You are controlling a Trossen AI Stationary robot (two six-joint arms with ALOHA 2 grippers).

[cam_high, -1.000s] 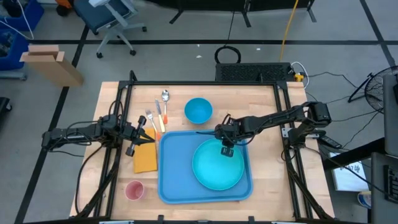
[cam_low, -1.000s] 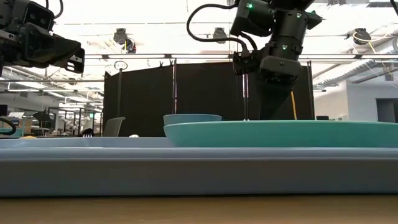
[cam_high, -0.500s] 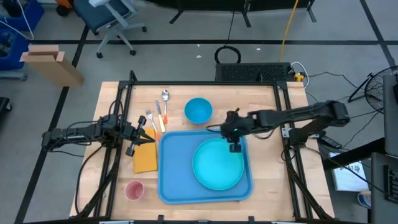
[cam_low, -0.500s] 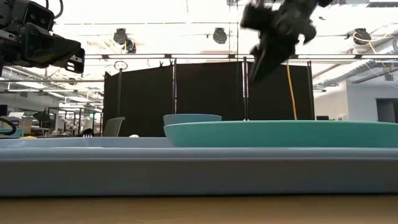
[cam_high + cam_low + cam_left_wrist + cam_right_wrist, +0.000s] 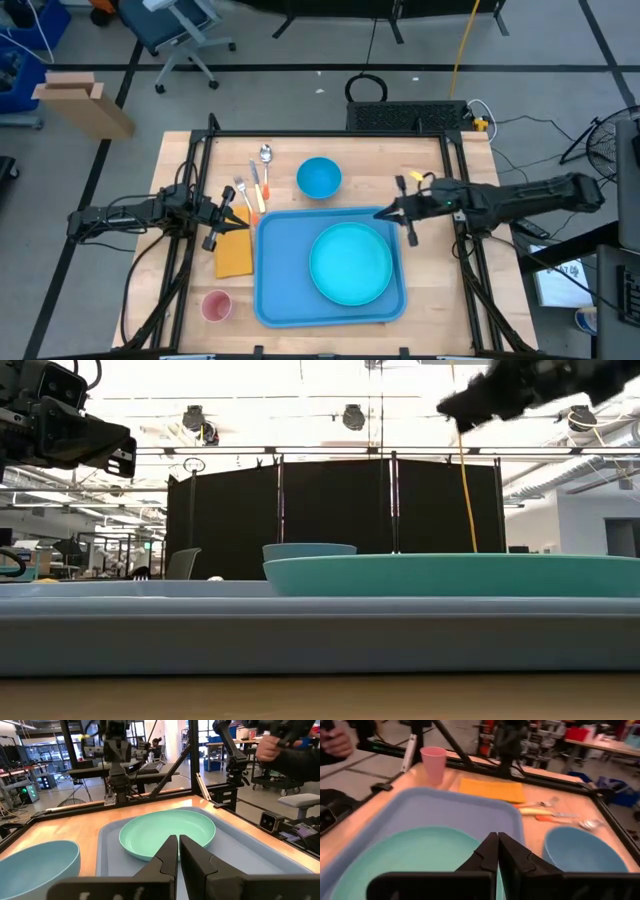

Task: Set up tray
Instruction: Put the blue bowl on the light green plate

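The blue tray is lying flat on the wooden table, toward the near edge, with its long side running across. A round teal plate is being carried inside it, in the tray's right half, and in the low view the plate's rim is seen rising above the tray's raised edge.

The right gripper is being held in the air just off the tray's far right corner, beside the plate and not touching it (its fingers are pressed together, and nothing is being held between them). In its own wrist view the two dark fingers are seen meeting at the tips above the plate.

The left gripper is being held at the tray's left side, over the orange napkin, with its fingers likewise together and empty; in its wrist view they are pointing across the tray toward the plate.

Behind the tray a blue bowl is standing on the table, and to its left a spoon, a fork and a yellow-handled knife are lying side by side. A pink cup is standing near the table's front left corner, well apart from the tray.
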